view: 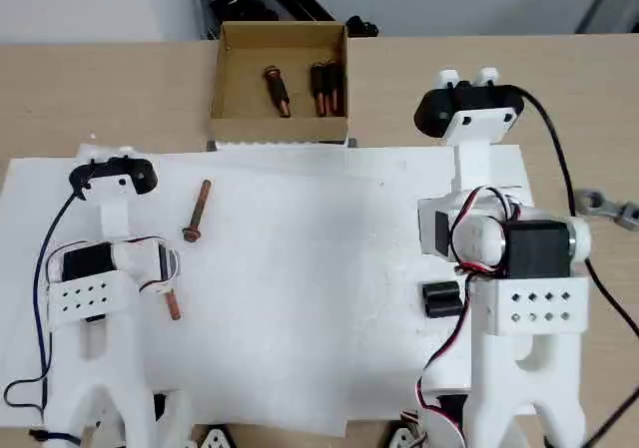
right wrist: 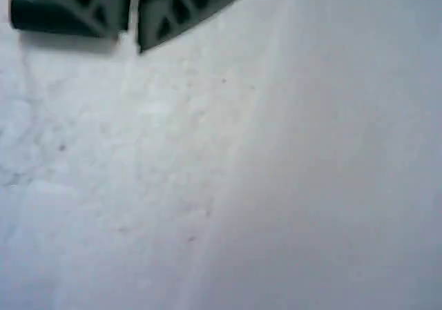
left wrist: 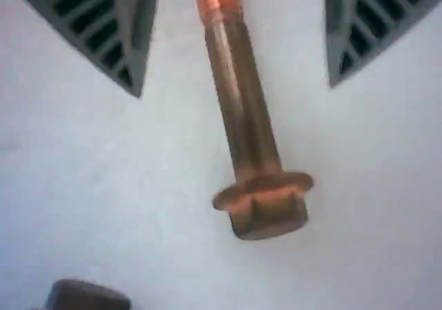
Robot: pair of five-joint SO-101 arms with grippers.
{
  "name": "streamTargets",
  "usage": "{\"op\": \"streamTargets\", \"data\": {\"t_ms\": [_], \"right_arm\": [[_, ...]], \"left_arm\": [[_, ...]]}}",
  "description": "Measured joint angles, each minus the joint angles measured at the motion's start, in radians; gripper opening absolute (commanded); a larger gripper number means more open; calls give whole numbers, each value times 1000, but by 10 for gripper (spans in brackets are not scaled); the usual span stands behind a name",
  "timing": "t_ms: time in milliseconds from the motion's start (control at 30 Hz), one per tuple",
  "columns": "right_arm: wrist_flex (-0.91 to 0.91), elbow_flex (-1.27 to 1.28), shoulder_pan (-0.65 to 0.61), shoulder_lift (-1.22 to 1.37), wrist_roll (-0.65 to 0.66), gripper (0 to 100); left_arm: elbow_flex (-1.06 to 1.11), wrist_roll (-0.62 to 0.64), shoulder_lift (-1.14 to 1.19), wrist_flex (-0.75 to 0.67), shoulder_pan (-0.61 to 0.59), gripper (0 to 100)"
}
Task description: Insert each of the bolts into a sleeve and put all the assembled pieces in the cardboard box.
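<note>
1. The bolt (left wrist: 252, 151) lies flat on the white sheet (view: 300, 298). We take it for the one the high view shows outside the cardboard box (view: 280, 129), off the box corner nearest the left arm, with its thread toward the box and its head away.
2. The left claw (left wrist: 235, 85) is spread wide, with one finger on each side of the threaded end. Neither finger touches it.
3. The right claw (right wrist: 135, 37) is pressed together over bare sheet and pinches nothing.
4. Finished pieces (view: 325, 89) already lie inside the box.
5. A copper rod (view: 172, 303) lies farther from the box than the bolt, tight against the left arm.
6. We think a close on the thread would cover the part that must enter a sleeve. An off-centre close could also roll the bolt across the smooth sheet toward the rod.
7. We cannot tell how high the left claw is above the bolt. The arm hides part of the rod, so we cannot tell whether it is a sleeve or another bolt. A dark shape (left wrist: 86, 297) is cut off at the edge of the left wrist view, and we cannot name it.
</note>
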Motion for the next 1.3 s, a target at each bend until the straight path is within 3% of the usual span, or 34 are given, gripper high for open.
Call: {"op": "streamTargets", "data": {"t_ms": [233, 567, 800, 1033, 1300], "right_arm": [[0, 0, 0, 0, 0, 4], [0, 0, 0, 0, 0, 4], [0, 0, 0, 0, 0, 4], [0, 0, 0, 0, 0, 4], [2, 0, 0, 0, 0, 4]], "left_arm": [[-54, 11, 9, 2, 11, 162], [-115, 97, 348, -31, 9, 159], [-130, 120, 404, -52, 12, 154], [-77, 133, 393, -138, 23, 2], [-46, 137, 390, -204, 25, 5]]}}
